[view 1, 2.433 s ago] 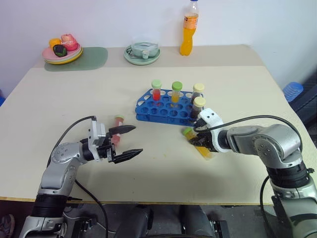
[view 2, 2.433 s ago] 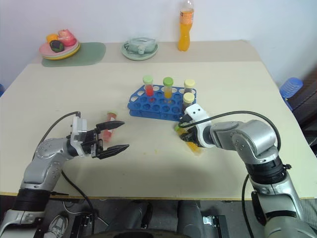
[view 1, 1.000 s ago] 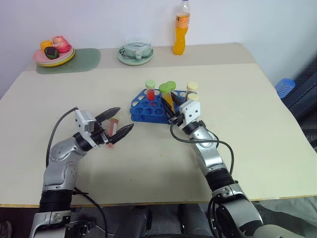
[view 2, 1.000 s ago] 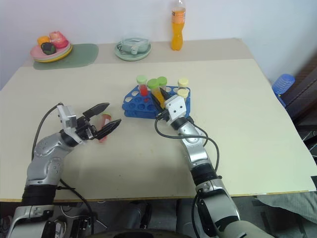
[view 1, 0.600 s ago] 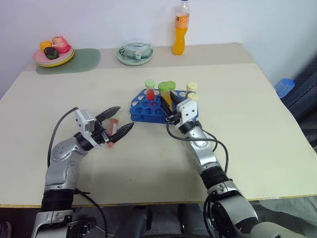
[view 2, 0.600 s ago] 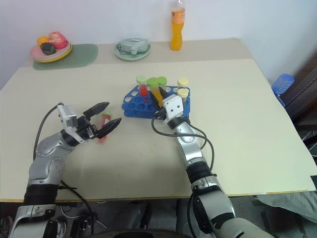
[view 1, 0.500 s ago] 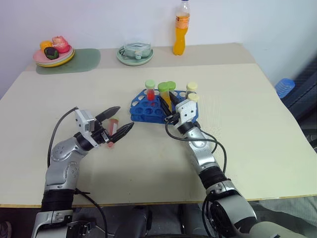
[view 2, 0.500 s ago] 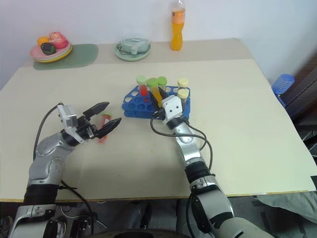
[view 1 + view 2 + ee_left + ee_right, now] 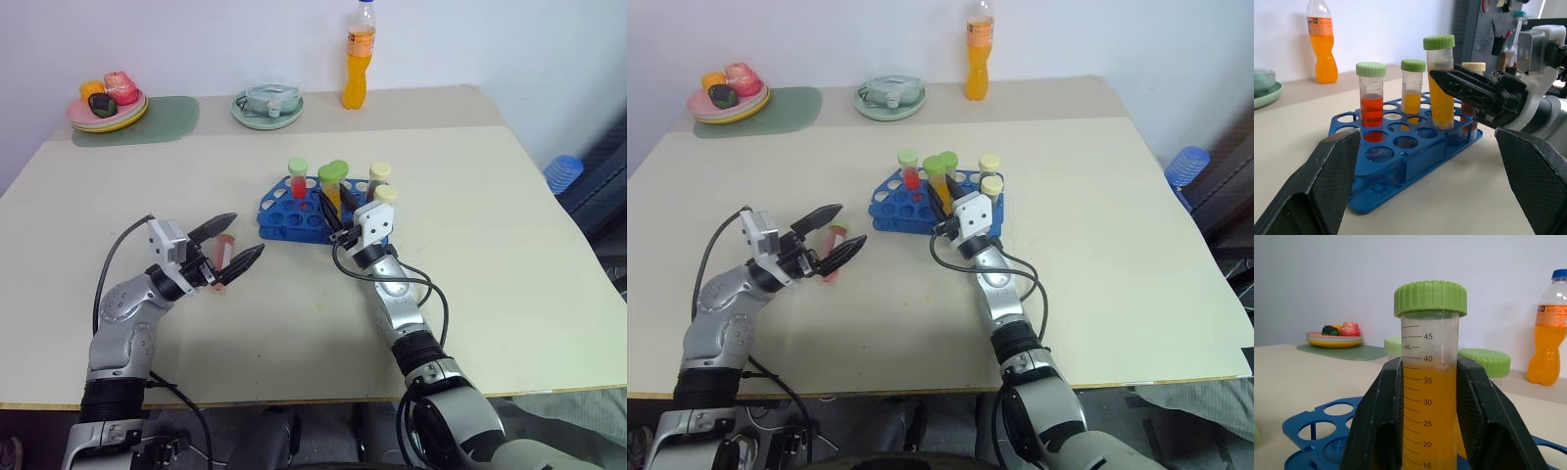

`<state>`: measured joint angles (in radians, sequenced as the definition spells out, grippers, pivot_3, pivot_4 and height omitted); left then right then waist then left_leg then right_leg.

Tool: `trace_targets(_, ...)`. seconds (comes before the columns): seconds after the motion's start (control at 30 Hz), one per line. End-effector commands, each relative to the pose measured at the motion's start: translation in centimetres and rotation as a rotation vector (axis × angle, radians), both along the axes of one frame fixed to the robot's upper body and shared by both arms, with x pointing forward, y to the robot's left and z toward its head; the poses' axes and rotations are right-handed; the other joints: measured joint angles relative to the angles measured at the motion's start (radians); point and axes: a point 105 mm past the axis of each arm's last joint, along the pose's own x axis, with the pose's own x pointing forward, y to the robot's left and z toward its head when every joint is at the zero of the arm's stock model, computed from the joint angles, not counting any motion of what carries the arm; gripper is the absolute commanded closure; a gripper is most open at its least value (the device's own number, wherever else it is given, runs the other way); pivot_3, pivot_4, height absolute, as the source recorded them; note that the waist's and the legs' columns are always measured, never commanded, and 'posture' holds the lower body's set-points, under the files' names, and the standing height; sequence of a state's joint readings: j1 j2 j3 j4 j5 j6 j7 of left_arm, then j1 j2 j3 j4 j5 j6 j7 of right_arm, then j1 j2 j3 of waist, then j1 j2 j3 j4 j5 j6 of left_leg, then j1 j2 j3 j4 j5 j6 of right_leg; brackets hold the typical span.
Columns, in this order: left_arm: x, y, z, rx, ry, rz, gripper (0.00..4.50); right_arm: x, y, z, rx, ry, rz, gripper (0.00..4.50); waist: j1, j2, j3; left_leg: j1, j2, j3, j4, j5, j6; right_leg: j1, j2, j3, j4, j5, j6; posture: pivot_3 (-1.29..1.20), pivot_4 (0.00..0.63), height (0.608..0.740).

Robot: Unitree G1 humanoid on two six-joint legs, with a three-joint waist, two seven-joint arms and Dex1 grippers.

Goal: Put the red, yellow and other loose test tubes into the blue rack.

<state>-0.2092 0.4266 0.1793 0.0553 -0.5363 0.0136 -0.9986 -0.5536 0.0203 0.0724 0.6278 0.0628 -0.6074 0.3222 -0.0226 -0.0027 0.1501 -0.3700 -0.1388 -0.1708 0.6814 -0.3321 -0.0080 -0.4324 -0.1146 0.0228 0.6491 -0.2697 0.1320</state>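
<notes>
Over the blue rack at mid-bench, the right pincer grips a green-capped yellow tube (liquid orange-yellow); the left pincer gapes empty above a red tube.

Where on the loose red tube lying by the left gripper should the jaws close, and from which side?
Grip the red tube across its middle, coming from above. It lies flat on the table with its cap end toward the blue rack, so its round sides are free; the left gripper hovers open over it.
</notes>
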Motion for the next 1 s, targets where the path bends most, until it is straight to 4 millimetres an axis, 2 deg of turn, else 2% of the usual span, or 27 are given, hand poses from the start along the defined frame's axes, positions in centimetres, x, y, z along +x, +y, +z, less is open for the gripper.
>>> trace_targets(0.03, -0.3, 0.1, 1.4, -0.012, -0.053, 0.002, 0.0, 0.0, -0.5, 0.0, 0.027, 0.0, -0.014, 2.24, 0.0, 0.0, 0.0, 0.0, 0.0, 0.0, 0.0, 0.0, 0.0, 0.0, 0.0, 0.0, 0.0, 0.0, 0.0, 0.0, 0.15, 0.74)
trace_targets(0.13, -0.3, 0.0, 1.5, -0.015, -0.054, 0.004, 0.0, 0.1, -0.5, -0.2, 0.018, 0.012, -0.017, 0.8, -0.004, 0.0, 0.0, 0.0, 0.0, 0.0, 0.0, 0.0, 0.0, 0.0, 0.0, 0.0, 0.0, 0.0, 0.0, 0.0, 0.15, 0.74)
trace_targets(0.2, -0.3, -0.1, 1.5, -0.016, -0.054, 0.005, 0.0, 0.2, -0.5, -0.4, -0.004, 0.015, -0.03, 0.03, -0.006, 0.0, 0.0, 0.0, 0.0, 0.0, 0.0, 0.0, 0.0, 0.0, 0.0, 0.0, 0.0, 0.0, 0.0, 0.0, 0.15, 0.74)
trace_targets(0.4, -0.3, -0.4, 1.6, -0.021, -0.056, 0.013, 0.0, -0.4, -0.5, -0.7, -0.045, 0.005, -0.008, 0.03, -0.004, 0.0, 0.0, 0.0, 0.0, 0.0, 0.0, 0.0, 0.0, 0.0, 0.0, 0.0, 0.0, 0.0, 0.0, 0.0, 0.15, 0.74)
trace_targets(0.53, -0.3, -0.6, 1.7, -0.027, -0.056, 0.017, 0.0, -1.4, -0.7, -0.5, -0.095, -0.032, 0.033, 0.03, -0.001, 0.0, 0.0, 0.0, 0.0, 0.0, 0.0, 0.0, 0.0, 0.0, 0.0, 0.0, 0.0, 0.0, 0.0, 0.0, 0.15, 0.74)
trace_targets(0.9, 0.0, -0.5, 1.9, -0.023, -0.047, 0.043, 0.0, -4.6, -3.5, -0.2, -0.214, -0.037, 0.078, 0.03, 0.005, 0.0, 0.0, 0.0, 0.0, 0.0, 0.0, 0.0, 0.0, 0.0, 0.0, 0.001, 0.0, 0.0, 0.0, 0.0, 0.15, 0.74)
trace_targets(1.0, 0.8, -0.1, 2.5, -0.079, -0.02, 0.114, 0.0, -6.2, -4.7, -0.4, -0.258, 0.001, 0.151, 0.03, 0.012, 0.0, 0.0, 0.0, 0.0, 0.0, 0.0, 0.0, 0.0, 0.0, 0.0, 0.001, 0.0, 0.0, 0.0, 0.0, 0.15, 0.74)
